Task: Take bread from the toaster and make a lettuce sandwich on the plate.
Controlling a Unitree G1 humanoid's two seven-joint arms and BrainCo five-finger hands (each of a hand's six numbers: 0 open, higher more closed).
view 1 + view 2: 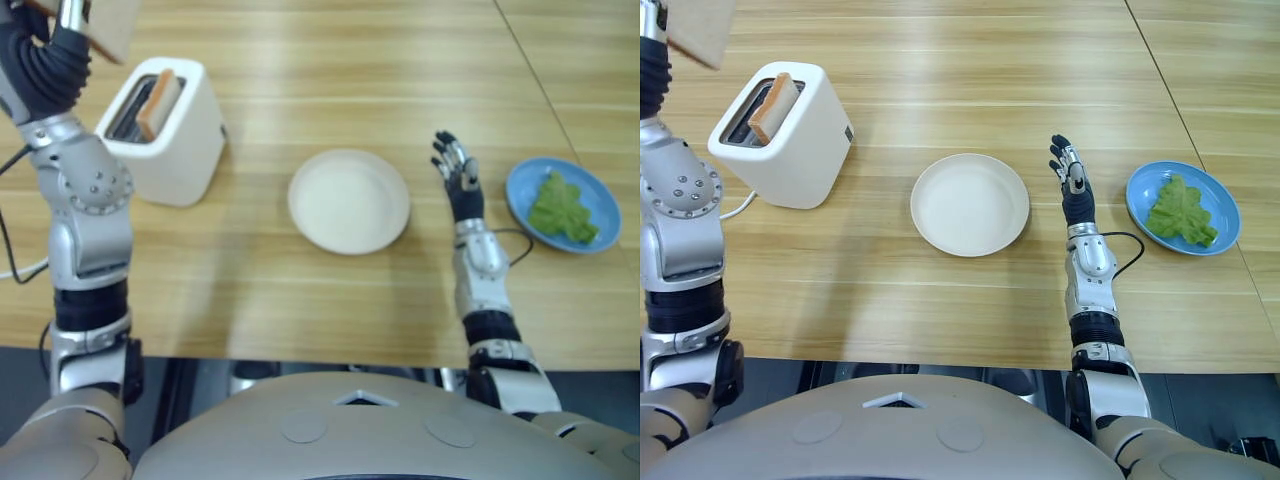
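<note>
Right hand (1072, 178) lies between plate (940, 215) and lettuce (1180, 212).

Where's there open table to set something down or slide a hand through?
Free: between the toaster and the white plate, along the near edge in front of both, and across the far side behind the plate. Tighter: the right hand sits between the white plate and the blue lettuce plate.
</note>
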